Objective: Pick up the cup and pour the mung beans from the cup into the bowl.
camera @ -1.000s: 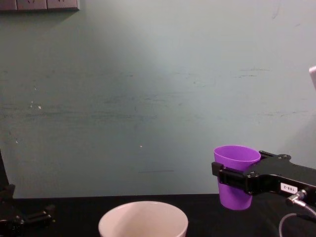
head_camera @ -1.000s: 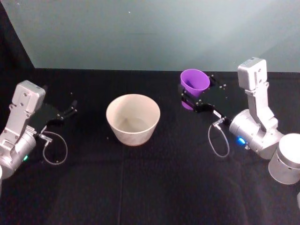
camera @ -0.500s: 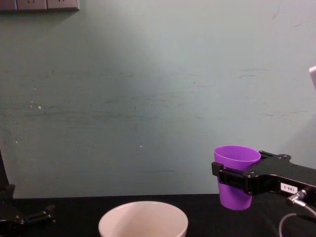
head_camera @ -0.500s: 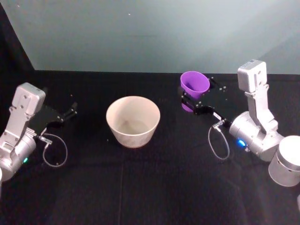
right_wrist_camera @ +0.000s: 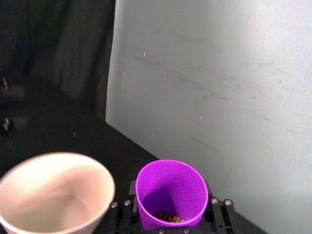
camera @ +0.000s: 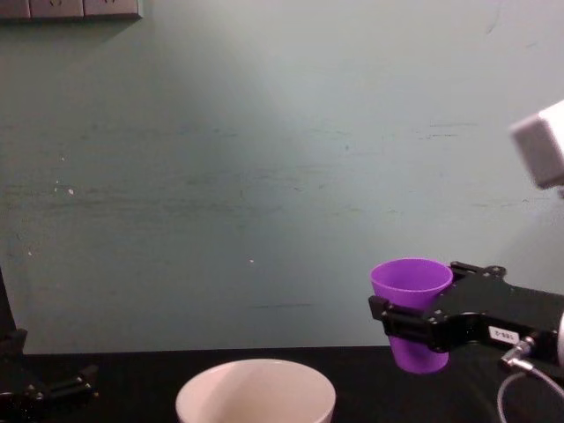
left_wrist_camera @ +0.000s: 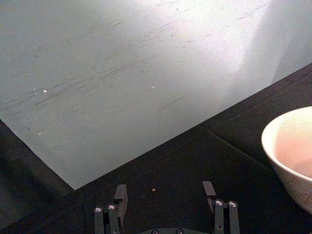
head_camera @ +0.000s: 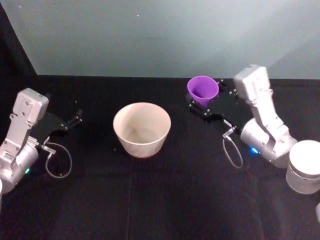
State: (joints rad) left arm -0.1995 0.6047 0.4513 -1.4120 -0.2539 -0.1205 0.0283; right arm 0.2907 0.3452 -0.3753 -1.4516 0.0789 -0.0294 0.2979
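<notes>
Since half a second ago the right gripper point(camera: 407, 324) has carried the cup point(head_camera: 203, 90) a little to the left, toward the bowl point(head_camera: 142, 142), and its grey wrist housing has swung left with it. Its jaws are clamped on the cup's middle, one black finger on each side, with the purple rim standing clear above them. The cup is upright, on the right side of the black table point(head_camera: 160, 200), right of the bowl and slightly farther back, apart from it. In the right wrist view a small heap of mung beans point(right_wrist_camera: 168, 217) lies at the bottom of the cup, and the bowl's rim is just beside the gripper's frame without touching it. A strip of bare cloth separates cup and bowl, and the pale wall point(camera: 264, 176) stands behind the table's far edge. The right forearm slants up from the near right toward the cup.

On the far left, the left gripper point(left_wrist_camera: 165, 195) sits low over the cloth, well apart from the bowl, with its jaws spread wide and holding nothing; one stray bean point(left_wrist_camera: 153, 189) lies on the cloth between them
</notes>
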